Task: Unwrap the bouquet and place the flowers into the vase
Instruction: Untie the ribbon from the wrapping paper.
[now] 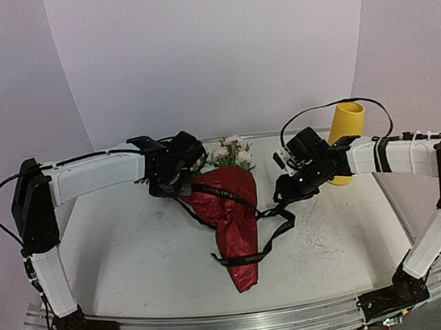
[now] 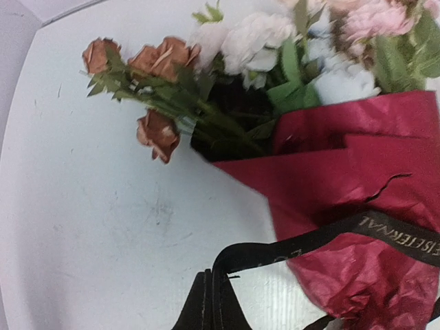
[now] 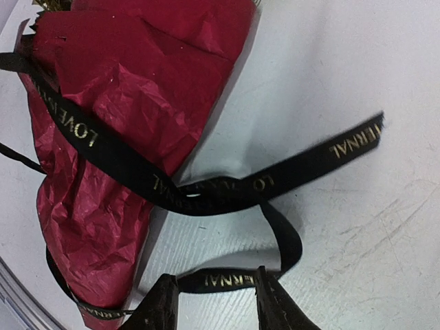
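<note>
I see dark-red crinkled wrap point(image 1: 231, 212) unremoved, left claw point(image 2: 212, 289) clamped on loosened black lettered ribbon point(image 3: 206, 192), right claw point(image 3: 214, 278) half-open astride it, tall mustard-yellow vase point(image 1: 348, 128) at 2 o'clock unfilled.

Bare tabletop point(image 1: 136, 265) lies open left of the bouquet point(image 1: 232, 220); loose ribbon point(image 3: 206, 194) trails across the table to its right, the vase point(image 1: 349, 119) beyond.

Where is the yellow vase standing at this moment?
In the top view the vase is at the far right of the table, just behind the right arm and to the right of the bouquet.
</note>
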Tool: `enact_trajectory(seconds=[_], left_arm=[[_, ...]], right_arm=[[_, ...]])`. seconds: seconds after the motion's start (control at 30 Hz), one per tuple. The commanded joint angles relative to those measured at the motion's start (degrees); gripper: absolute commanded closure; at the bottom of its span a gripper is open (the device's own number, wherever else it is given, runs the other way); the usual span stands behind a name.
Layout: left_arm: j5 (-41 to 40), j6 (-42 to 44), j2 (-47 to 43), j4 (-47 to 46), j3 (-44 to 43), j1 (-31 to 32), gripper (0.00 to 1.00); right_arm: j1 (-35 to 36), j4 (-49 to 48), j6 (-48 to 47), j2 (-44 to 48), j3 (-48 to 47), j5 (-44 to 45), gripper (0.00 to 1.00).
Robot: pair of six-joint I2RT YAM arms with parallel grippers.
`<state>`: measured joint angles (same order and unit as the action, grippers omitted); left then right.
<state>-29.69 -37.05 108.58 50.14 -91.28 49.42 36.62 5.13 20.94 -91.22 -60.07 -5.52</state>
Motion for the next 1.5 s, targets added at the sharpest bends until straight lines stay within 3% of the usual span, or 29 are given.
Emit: enact_trajectory(seconds=[0.0,0.13,0.37,0.47,0.5,0.67,0.7,0.83,0.97,1.1,1.2,1.47], left_arm=[[-0.2,-8.0,-3.7,-0.3,4.3,-0.6,1.0],[1.5,-11.2,-4.2,-0.3,7.9,-1.5,1.0],[5.8,-16.5,-5.8,-0.4,15.2,-4.7,0.99],[9.4,-17.2,-5.5,-0.5,18.3,-7.1,0.93],[10.3,-17.0,-5.1,-0.5,18.7,-7.6,0.9],[13.5,-10.8,-8.0,-5.9,18.2,-6.9,0.39],[14.6,-8.5,-9.2,-8.3,18.2,-6.7,0.37],[20.1,1.5,-9.6,-14.9,14.4,-3.8,0.36],[25.6,11.5,-4.2,-16.6,6.9,3.1,0.36],[26.1,17.6,1.8,-16.5,0.3,7.8,0.35],[26.3,20.0,5.2,-16.5,-3.9,8.3,0.29],[25.8,28.7,11.6,-15.1,-11.6,8.6,0.27]], right_arm=[[-0.3,1.2,-1.3,-4.8,-4.2,-5.2,0.58],[-0.3,2.0,-1.4,-8.8,-7.6,-6.1,0.58],[-0.5,8.2,0.3,-12.5,-9.6,3.1,0.56],[-1.5,10.3,1.6,-12.0,-8.5,6.6,0.55],[-1.9,10.5,2.1,-11.5,-7.8,7.1,0.55],[-3.3,10.6,2.6,-8.5,-3.9,7.4,0.43],[-3.3,10.6,2.7,-8.5,-3.6,7.0,0.43],[-3.3,10.7,3.4,-9.0,-2.2,6.0,0.45],[-3.3,10.6,3.4,-8.7,-0.7,3.8,0.46],[-3.3,9.8,3.3,-9.2,0.5,0.1,0.48],[-3.3,8.9,3.5,-9.1,1.6,-2.0,0.52],[-3.3,8.4,3.5,-10.5,1.7,-3.1,0.65]])
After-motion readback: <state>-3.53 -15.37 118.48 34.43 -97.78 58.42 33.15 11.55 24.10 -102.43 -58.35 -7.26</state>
